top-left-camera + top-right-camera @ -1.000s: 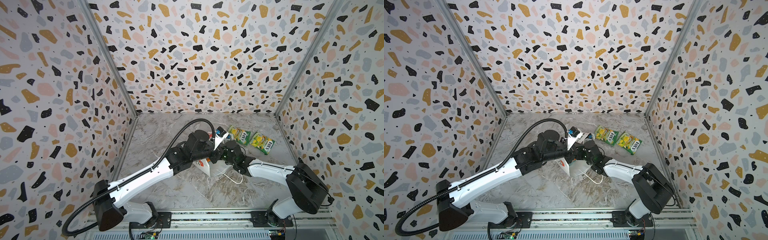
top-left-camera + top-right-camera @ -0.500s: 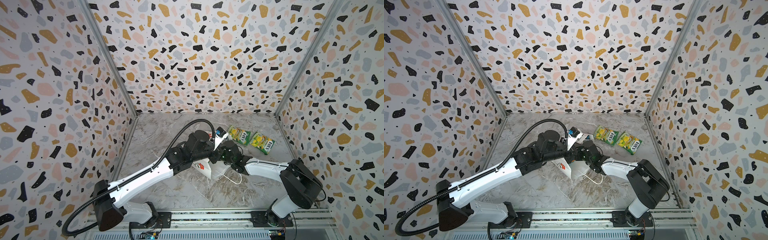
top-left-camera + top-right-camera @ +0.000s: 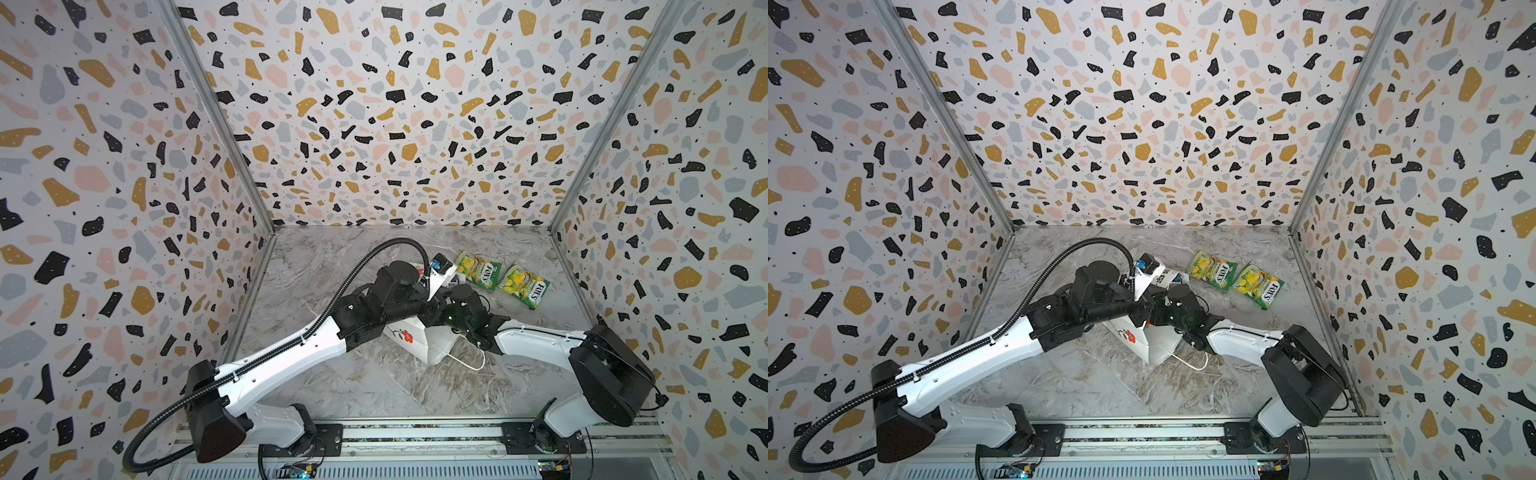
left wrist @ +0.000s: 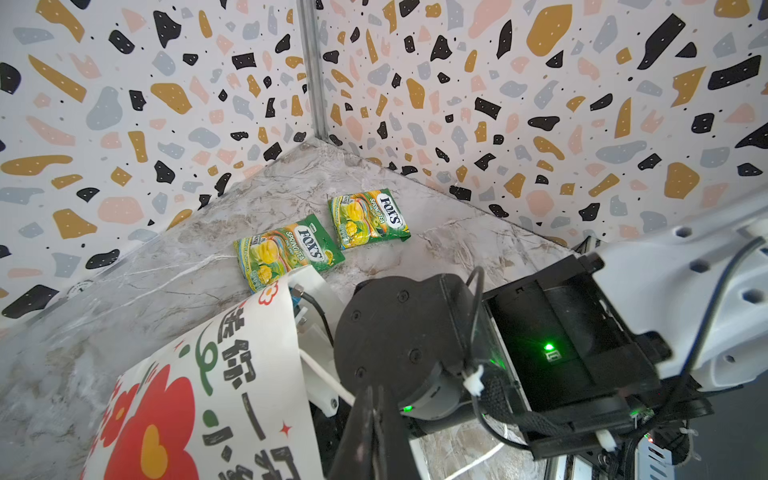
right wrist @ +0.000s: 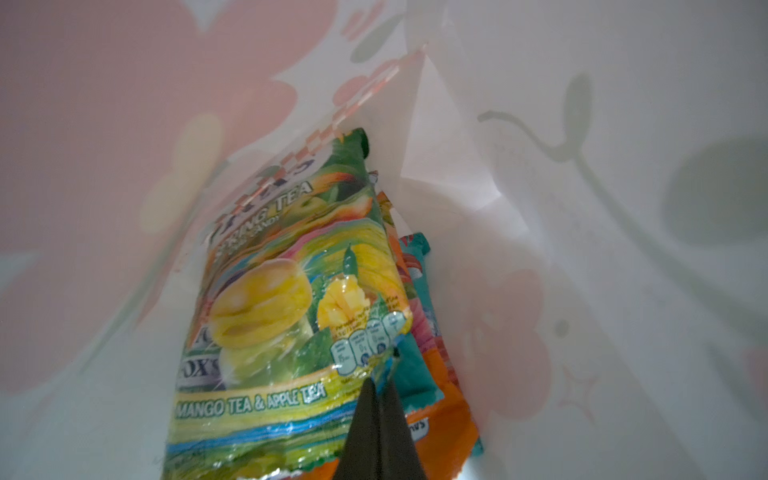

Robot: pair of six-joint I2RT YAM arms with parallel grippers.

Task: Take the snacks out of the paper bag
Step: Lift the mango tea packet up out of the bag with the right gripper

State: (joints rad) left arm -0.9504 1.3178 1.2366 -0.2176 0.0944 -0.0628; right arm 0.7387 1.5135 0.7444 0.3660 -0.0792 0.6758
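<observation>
Step in hand: getting a third pouch out.

Paper bag (image 3: 436,347) lies tipped about the middle of the surface (image 3: 332,266), largely under both arms.

Left pincer (image 4: 376,399): fingers pressed together at the bag's mouth, with the white cord handle (image 4: 324,374) running up to them. Cannot tell whether cord or paper rim is pinched. Either way it holds the bag.

Right pincer (image 5: 384,380): deep inside the bag, pressed together on the crumpled lower corner of the mango-tea pouch (image 5: 291,291). Stacked behind that one are an orange pouch (image 5: 451,415) and a teal pouch (image 5: 415,374).

Out already: first green-yellow pouch (image 3: 478,271) and second green-yellow pouch (image 3: 524,286). They lie flat, side by side, toward the far right corner of the surface.

Next move (judgement): draw the right arm back along the bag's length while the left holds the mouth up. The grip is only on a corner and the film is glossy, so pull slowly. Risks are the corner slipping free, the neighbours dragging along, or the bag sliding with the pull. Then set the pouch down beside the other two and let go.
</observation>
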